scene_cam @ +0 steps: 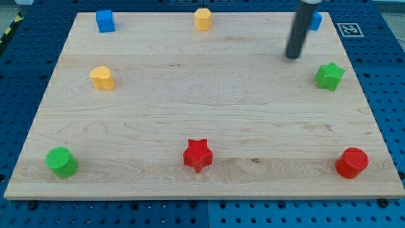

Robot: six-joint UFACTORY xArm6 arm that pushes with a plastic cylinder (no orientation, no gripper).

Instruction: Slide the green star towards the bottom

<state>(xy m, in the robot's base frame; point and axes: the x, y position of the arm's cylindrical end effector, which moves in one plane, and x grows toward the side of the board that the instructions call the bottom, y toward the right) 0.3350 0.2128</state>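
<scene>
1. Near the view's right edge, in the upper half of the wooden board [190, 107], sits the green star [330, 76], flat on the wood and untouched.
2. My tip [293, 57] rests on the board up and to the view's left of the green star, near it but clearly apart; the dark rod rises from it toward the view's top.
3. There is no claw on this arm, only the straight rod, so nothing is spread, pressed together or pinching.
4. Just behind the rod, at the view's top right, a blue block [314, 21] shows partly; its shape cannot be made out.
5. Along the view's top edge stand a blue cube [105, 20] at the left and a yellow hexagonal block [202, 19] near the middle.
6. A second yellow block [102, 78], rounded in shape, lies at the view's left.
7. Along the view's bottom lie a green cylinder [61, 162] at the left, a red star [197, 154] in the middle and a red cylinder [352, 163] at the right, directly below the green star and well apart from it.
</scene>
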